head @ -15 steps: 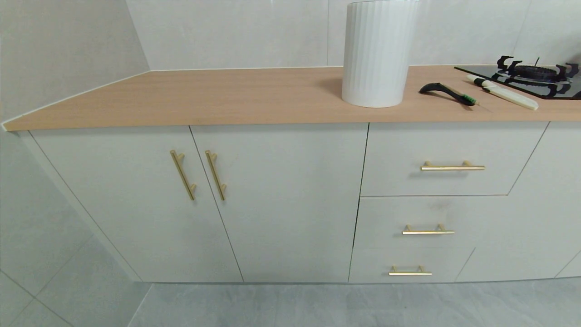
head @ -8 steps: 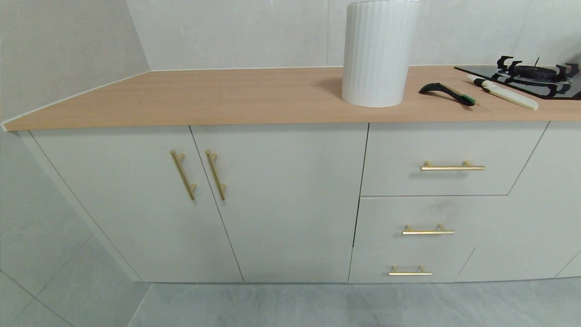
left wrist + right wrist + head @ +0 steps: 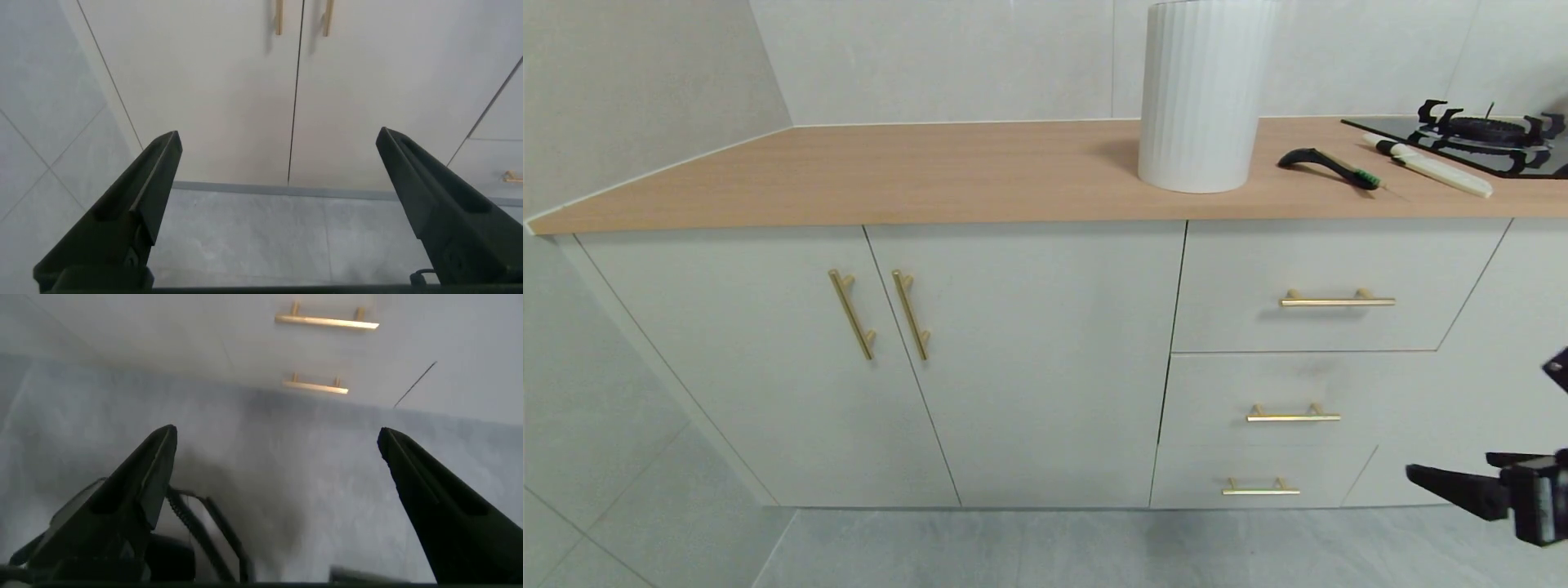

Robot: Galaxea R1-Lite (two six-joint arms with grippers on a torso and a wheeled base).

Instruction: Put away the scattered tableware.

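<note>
On the wooden countertop at the right lie a black-handled utensil with a green tip and a long white knife-like utensil. A tall white ribbed container stands just left of them. My right gripper hangs low at the far right, well below the counter, open and holding nothing, in front of the lower drawers. My left gripper is open too, low near the floor and facing the double cabinet doors.
A black gas hob sits at the counter's far right. Below are two doors with gold handles and a stack of three drawers. Grey tiled floor lies in front, and a wall closes the left side.
My right gripper has come into the head view at the lower right edge. Nothing on the counter has moved.
</note>
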